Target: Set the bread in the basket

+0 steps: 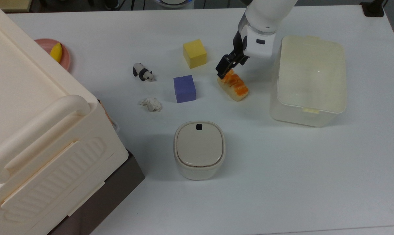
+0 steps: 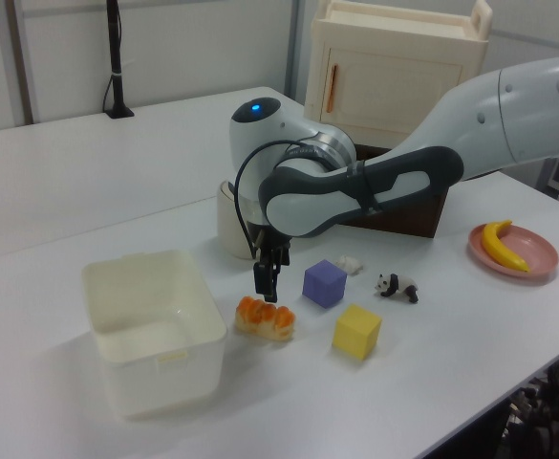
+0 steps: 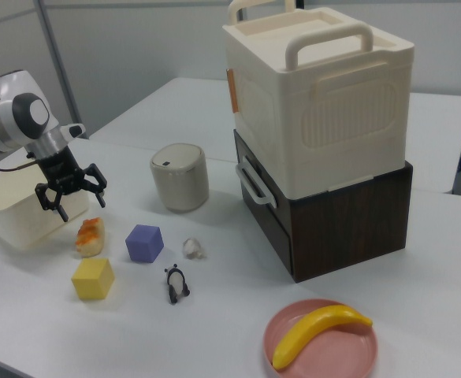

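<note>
The bread (image 1: pixel 233 85), a small loaf with an orange-brown top, lies on the white table between the purple cube and the basket (image 1: pixel 301 117). It also shows in the left view (image 2: pixel 266 318) and the right view (image 3: pixel 89 235). The basket (image 2: pixel 155 378), a cream-white tub, stands upright with nothing inside, at the top view's right, and its wall (image 3: pixel 17 224) is seen in the right view too. My gripper (image 1: pixel 225 67) hangs just above the bread's far end, fingers down and open, holding nothing (image 2: pixel 265 282) (image 3: pixel 68 193).
A yellow cube (image 1: pixel 194 53), a purple cube (image 1: pixel 184 88), a toy panda (image 1: pixel 143 72) and a crumpled paper (image 1: pixel 151 104) lie at the top view's left of the bread. A lidded bin (image 1: pixel 199 149) stands nearer. A big cream case (image 1: pixel 37 130) and a banana plate (image 1: pixel 56 52) fill the top view's left.
</note>
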Motion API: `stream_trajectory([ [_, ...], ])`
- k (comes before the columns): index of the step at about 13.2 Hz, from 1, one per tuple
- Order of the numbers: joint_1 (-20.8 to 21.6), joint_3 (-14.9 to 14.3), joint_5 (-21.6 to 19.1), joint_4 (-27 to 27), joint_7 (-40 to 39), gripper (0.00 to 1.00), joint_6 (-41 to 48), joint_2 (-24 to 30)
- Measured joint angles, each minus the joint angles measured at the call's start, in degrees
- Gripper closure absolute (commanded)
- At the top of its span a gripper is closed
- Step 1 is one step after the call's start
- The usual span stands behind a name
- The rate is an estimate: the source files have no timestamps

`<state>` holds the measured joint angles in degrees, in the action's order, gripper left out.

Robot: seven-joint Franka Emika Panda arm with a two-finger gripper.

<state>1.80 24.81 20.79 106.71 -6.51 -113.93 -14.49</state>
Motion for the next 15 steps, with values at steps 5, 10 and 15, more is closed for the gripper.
stream_trajectory([
  [5,0.0,0.0,0.0,1.2,-2.5,0.0,0.0,-1.2],
  [10,-0.2,-0.1,0.1,1.6,-5.3,0.0,0.0,-2.4],
  [15,-1.0,-0.3,0.3,1.6,-8.1,0.07,0.0,-3.3],
])
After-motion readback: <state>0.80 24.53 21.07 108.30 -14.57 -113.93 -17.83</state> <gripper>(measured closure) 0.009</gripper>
